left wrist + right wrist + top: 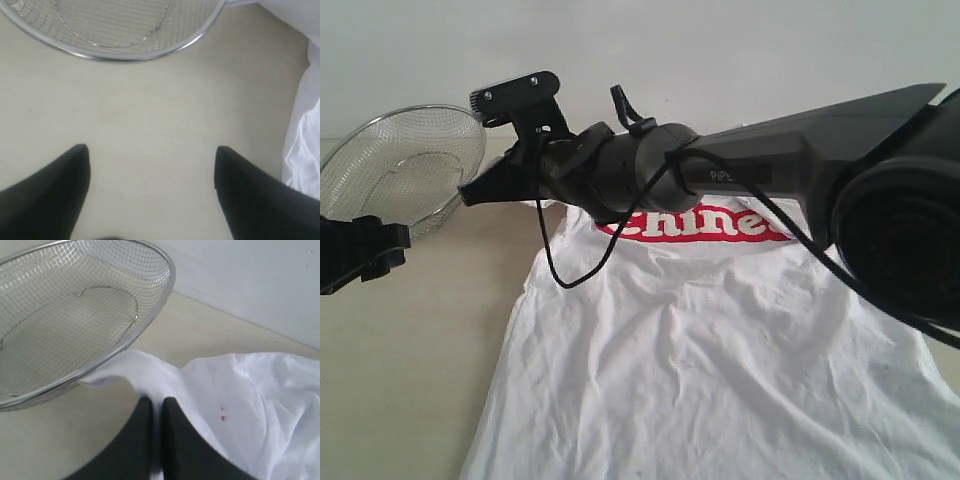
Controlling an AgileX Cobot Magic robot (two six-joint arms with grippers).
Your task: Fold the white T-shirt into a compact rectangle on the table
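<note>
My right gripper pinches a sleeve of the one white T-shirt; my left gripper gapes near the one wire basket, far left

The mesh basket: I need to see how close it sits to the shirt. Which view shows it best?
The right wrist view: the mesh basket fills half the frame, rim at the white T-shirt sleeve. The exterior view shows it partly behind an arm; the left wrist view only an arc of rim.
</note>
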